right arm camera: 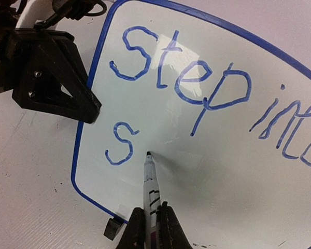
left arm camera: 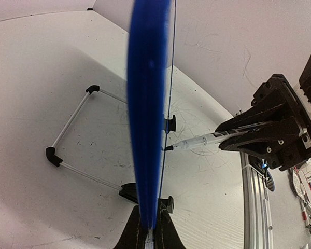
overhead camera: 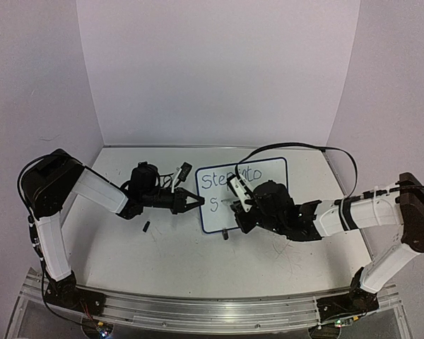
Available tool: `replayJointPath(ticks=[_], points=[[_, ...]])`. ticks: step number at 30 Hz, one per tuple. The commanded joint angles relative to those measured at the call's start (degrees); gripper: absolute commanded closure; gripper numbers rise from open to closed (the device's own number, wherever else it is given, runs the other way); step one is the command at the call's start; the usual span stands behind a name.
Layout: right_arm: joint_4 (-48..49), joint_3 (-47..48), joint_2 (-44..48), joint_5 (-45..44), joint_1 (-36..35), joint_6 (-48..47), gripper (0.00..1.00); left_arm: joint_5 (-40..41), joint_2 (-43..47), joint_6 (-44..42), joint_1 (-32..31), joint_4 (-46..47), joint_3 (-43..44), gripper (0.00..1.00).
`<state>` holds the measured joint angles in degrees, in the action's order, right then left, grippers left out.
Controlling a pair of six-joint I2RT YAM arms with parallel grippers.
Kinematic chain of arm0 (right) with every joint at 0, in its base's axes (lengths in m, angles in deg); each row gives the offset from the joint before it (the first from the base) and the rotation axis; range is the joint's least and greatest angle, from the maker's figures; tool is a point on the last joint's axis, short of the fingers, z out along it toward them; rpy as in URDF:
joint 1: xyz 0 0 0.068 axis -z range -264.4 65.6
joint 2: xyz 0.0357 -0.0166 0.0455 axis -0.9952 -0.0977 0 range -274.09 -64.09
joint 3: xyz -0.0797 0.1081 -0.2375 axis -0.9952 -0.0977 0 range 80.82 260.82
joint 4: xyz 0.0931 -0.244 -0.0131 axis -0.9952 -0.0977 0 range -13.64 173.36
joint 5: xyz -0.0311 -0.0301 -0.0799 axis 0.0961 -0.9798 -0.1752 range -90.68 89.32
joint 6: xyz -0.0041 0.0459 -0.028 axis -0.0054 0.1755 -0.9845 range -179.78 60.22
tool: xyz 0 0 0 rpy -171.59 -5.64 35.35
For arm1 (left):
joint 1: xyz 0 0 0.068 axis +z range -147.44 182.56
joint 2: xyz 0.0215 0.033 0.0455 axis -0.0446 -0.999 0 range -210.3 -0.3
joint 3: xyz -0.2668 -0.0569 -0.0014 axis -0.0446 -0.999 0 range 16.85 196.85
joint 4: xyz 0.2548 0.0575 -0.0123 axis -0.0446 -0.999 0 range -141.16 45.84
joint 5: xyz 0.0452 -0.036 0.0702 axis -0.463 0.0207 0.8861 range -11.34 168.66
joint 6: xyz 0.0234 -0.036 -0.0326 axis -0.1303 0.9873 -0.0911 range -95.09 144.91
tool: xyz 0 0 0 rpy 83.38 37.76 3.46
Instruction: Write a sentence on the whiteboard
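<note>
The whiteboard (overhead camera: 261, 185) stands on the table, blue-framed, and shows in the right wrist view (right arm camera: 223, 171) too. The sentence (right arm camera: 181, 85) reads "Step into" in blue on the top line, with a single "S" (right arm camera: 125, 147) below. My left gripper (overhead camera: 198, 200) is shut on the board's left frame edge (left arm camera: 147, 129), fingers either side (left arm camera: 149, 220). My right gripper (right arm camera: 151, 218) is shut on a marker (right arm camera: 150, 176). The marker tip sits at the board just right of the lower "S". The wire stand (left arm camera: 72, 135) props the board behind.
A small black cap-like piece (overhead camera: 147, 227) lies on the table left of the board. A black cable (overhead camera: 297, 146) arcs over the board's far right. White walls close the back and sides. A metal rail (overhead camera: 198, 307) runs along the near edge.
</note>
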<state>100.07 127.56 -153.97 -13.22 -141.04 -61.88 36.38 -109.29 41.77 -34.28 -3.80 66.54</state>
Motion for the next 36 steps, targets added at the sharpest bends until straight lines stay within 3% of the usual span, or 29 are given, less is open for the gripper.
replayJointPath(ticks=[1, 16, 22, 36], points=[[2.1, 0.9, 1.7, -1.5, 0.1, -1.4, 1.0, 4.4, -0.1, -2.1, 0.5, -4.8, 0.5, 1.0], [2.4, 0.9, 1.4, 3.3, 0.1, -1.4, 1.0, 4.4, -0.6, -1.9, 0.5, -5.0, 0.9, 1.0], [2.0, 1.4, 0.4, -1.7, 0.0, 0.3, 1.0, 4.3, -0.5, -2.0, 0.5, -5.1, 1.2, 1.0], [2.0, 2.8, -1.5, -1.5, 0.1, 0.3, 1.0, 4.2, -0.2, -2.2, 0.5, -5.4, 1.0, 1.0]])
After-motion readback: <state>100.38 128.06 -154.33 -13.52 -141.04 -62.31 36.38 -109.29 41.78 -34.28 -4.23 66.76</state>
